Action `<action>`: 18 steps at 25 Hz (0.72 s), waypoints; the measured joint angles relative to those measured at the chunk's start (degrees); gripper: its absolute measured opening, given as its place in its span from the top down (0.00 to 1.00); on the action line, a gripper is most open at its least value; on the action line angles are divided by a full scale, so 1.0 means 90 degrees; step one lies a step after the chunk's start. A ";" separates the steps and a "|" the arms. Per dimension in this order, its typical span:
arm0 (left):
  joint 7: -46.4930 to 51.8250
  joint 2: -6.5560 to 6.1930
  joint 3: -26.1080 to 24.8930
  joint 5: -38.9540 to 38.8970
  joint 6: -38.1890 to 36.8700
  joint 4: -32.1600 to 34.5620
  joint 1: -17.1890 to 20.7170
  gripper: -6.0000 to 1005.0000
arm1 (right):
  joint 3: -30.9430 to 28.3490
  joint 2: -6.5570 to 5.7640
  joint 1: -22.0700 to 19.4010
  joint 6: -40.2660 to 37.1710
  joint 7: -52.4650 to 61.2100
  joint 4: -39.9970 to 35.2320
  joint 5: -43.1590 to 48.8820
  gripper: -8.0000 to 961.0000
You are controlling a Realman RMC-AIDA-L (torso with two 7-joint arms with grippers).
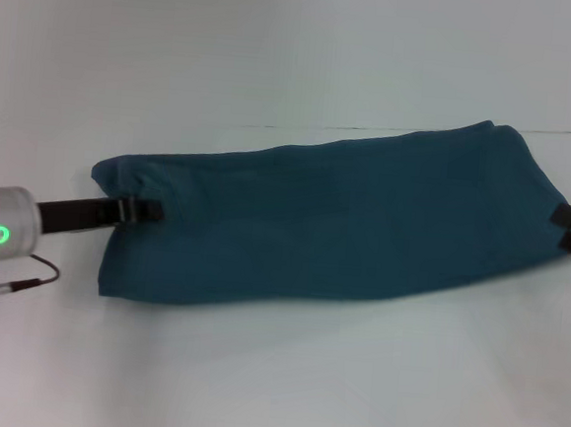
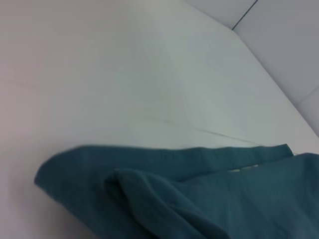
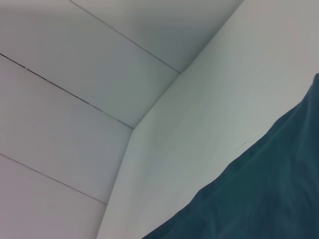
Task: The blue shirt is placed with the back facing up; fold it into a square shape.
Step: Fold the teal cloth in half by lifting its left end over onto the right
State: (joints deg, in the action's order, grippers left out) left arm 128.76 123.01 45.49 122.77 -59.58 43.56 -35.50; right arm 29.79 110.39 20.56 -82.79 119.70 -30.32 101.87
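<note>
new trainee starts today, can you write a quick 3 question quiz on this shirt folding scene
1. True or false: the blue shirt lies fully spread out with both sleeves showing.
2. Which gripper is at which end of the shirt? A: left gripper at the robot's left end, right gripper at the robot's right end. B: both at the left end. C: neither is near the shirt.
3. Fill in: the shirt rests on a plain ____ table.

Key:
1. False; it is already folded into a long band.
2. A
3. white

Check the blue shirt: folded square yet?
Not yet. The blue shirt lies as one long band across the table, layers doubled at its left end.
</note>
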 joint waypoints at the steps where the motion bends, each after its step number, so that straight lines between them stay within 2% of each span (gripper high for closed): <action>1: 0.0056 -0.0039 -0.0005 0.0014 -0.0090 0.0083 0.0041 0.93 | 0.0001 0.0000 0.0000 0.0000 0.0014 0.0000 0.0000 0.19; 6: 0.0274 -0.0198 -0.0021 0.0131 -0.0331 0.0445 0.0262 0.93 | -0.0002 0.0000 -0.0004 0.0000 0.0052 0.0000 0.0000 0.19; 12: 0.0567 -0.0248 -0.0141 0.0835 -0.0377 0.0927 0.0537 0.93 | -0.0009 0.0000 -0.0016 0.0000 0.0067 0.0010 0.0000 0.20; 18: 0.0589 -0.0341 -0.0791 0.1618 -0.0342 0.1013 0.0544 0.93 | -0.0009 0.0000 -0.0020 0.0022 0.0070 0.0074 -0.0007 0.20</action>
State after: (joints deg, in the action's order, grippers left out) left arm 134.05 119.94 38.36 137.33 -62.66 52.68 -30.60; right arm 29.70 110.39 20.39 -82.59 120.32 -29.65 101.80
